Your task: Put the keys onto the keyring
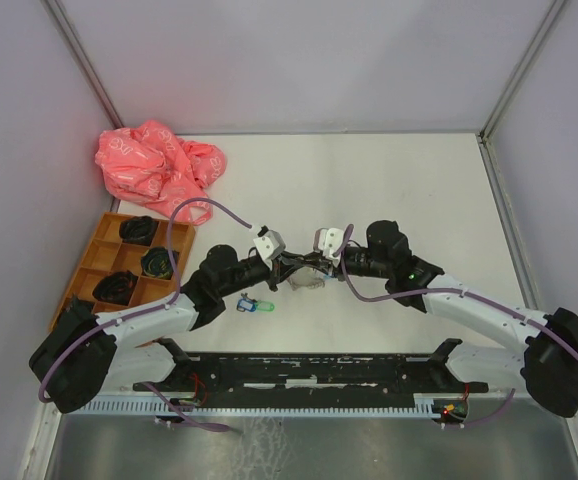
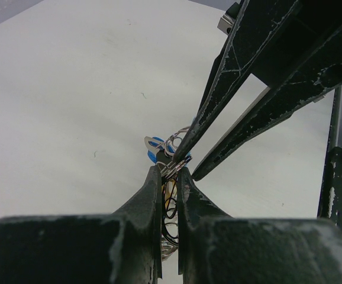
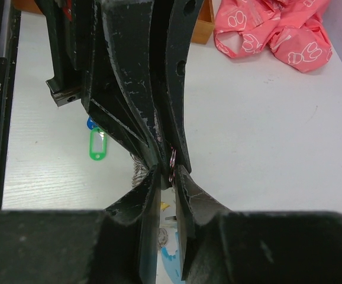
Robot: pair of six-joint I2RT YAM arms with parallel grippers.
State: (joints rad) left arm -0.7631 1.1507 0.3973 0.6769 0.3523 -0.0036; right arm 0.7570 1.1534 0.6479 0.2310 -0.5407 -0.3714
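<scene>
Rail: the black rail [image 1: 309, 368] that holds both arm bases is nearest to me.
Loose key: a key with a green tag [image 1: 260, 306] lies flat on the white table [image 1: 369, 190], just on the near side of my left arm. A blue tag [image 1: 244, 299] sits just beside it, on its left.
Left gripper: my left gripper [image 2: 170, 173] is in the middle of the table. Its fingers are pressed together and pinch the thin dark loops of the keyring.
Keyring: the keyring [image 1: 307, 282] sits between my two grippers. I cannot tell if it touches the table.
Small ring: a small metal ring [image 3: 172, 161] sits right where the two sets of fingertips meet.
Right gripper: my right gripper [image 3: 168, 175] is tip to tip with the left one. Its fingers are close together with the small ring in the thin gap. I cannot tell if they squeeze it.
Tray: a wooden tray [image 1: 97, 250] lies at the left, with dark bundles [image 1: 156, 262] in some of its boxes.
Bag: a crumpled pink bag [image 1: 154, 165] lies far away on the left.
</scene>
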